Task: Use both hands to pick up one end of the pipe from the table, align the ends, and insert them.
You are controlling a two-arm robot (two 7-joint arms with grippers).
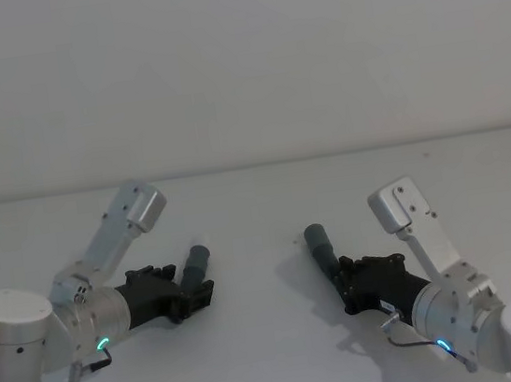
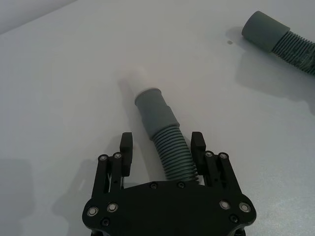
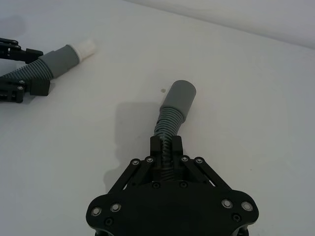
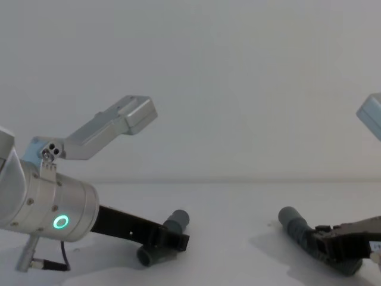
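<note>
Grey ribs take the grip, leaving cuffs free to join: right pincer clamps the bent hose, left pincer straddles the straight hose, not yet closed.

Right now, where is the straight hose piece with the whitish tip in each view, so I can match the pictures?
Head view: straight hose piece, lower left of centre.
Left wrist view: mid-picture, whitish tip pointing away.
Right wrist view: far off, apart from the bent hose piece.
Chest view: low, left of centre.
Shared landmark: the open left pincer straddling its ribbed part; the right pincer grips the bent hose piece.
</note>
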